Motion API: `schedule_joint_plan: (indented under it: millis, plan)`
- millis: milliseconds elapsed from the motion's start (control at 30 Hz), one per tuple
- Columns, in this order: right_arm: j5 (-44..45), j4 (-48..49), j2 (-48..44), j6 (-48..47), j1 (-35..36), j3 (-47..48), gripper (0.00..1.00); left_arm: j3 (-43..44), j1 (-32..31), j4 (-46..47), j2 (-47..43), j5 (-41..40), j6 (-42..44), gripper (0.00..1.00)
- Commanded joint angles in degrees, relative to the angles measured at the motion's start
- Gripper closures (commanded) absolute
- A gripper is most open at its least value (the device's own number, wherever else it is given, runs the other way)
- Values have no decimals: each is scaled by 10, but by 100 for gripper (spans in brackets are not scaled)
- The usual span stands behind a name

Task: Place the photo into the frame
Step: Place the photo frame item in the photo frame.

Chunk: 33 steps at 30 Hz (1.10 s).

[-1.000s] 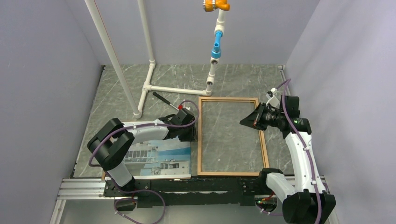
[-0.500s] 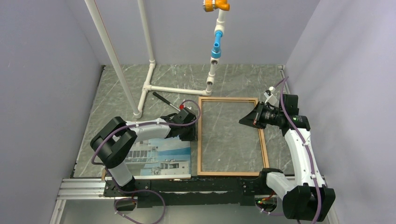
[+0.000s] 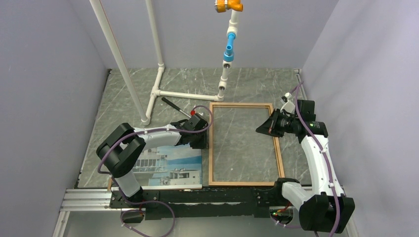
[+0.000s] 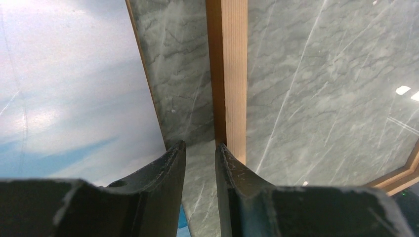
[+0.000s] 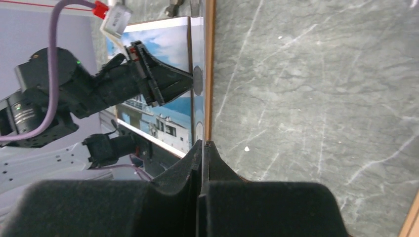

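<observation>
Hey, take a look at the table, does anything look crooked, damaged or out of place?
Nothing looks damaged or spilled. The frame lies flat and empty, and the photo lies face up just left of it, not yet inside. The only stray item is a black-handled tool farther back.

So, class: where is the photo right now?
In the top view the photo lies flat at the near left of the table, just left of the frame and its left rail, with the left gripper at its far right corner.
</observation>
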Motion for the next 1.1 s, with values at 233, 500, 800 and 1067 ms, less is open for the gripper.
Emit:
schedule_joint_plan:
  millis: [233,500,800,1067]
  plan:
    - [89,-15,21,-28,6,-5,76,22,-5,10,13,-1,2,66]
    - [84,-4,37,-26,5,-5,57,23,-6,13,16,3,1,66]
    - [84,8,62,-20,6,0,34,25,-6,7,15,-1,4,66]
    - [144,2,94,-17,15,13,13,27,-7,7,12,-2,5,66]
